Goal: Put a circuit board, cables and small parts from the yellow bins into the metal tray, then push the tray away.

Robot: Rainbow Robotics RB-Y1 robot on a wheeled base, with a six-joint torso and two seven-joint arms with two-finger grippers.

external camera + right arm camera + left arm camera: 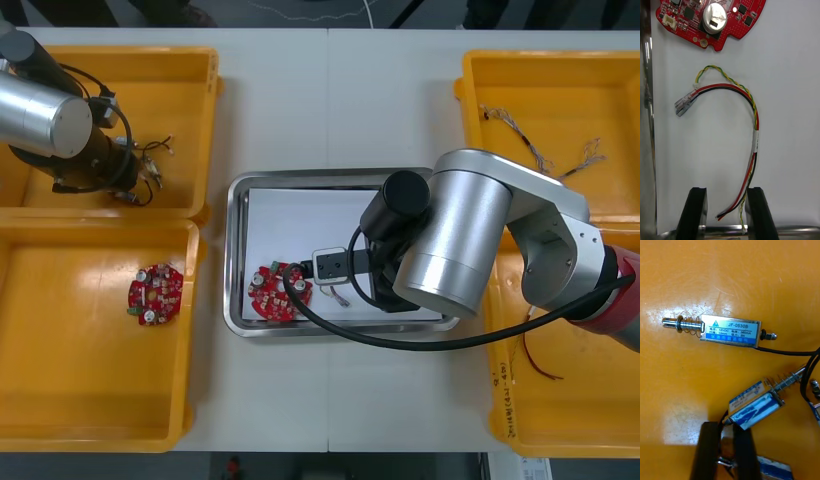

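Count: four yellow bins (185,110), two at each side, with one metal tray (238,205) between them. Two circuit boards (270,292): one on the tray's white floor, the other in the near-left bin. One red and yellow cable (754,123) lies in the tray beside that board. Its bare end sits between the spread, empty fingers of my right gripper (727,195). My left gripper (727,425), over the far-left bin, is closing on one small metal part (727,461). Two more lie just beyond its fingertips.
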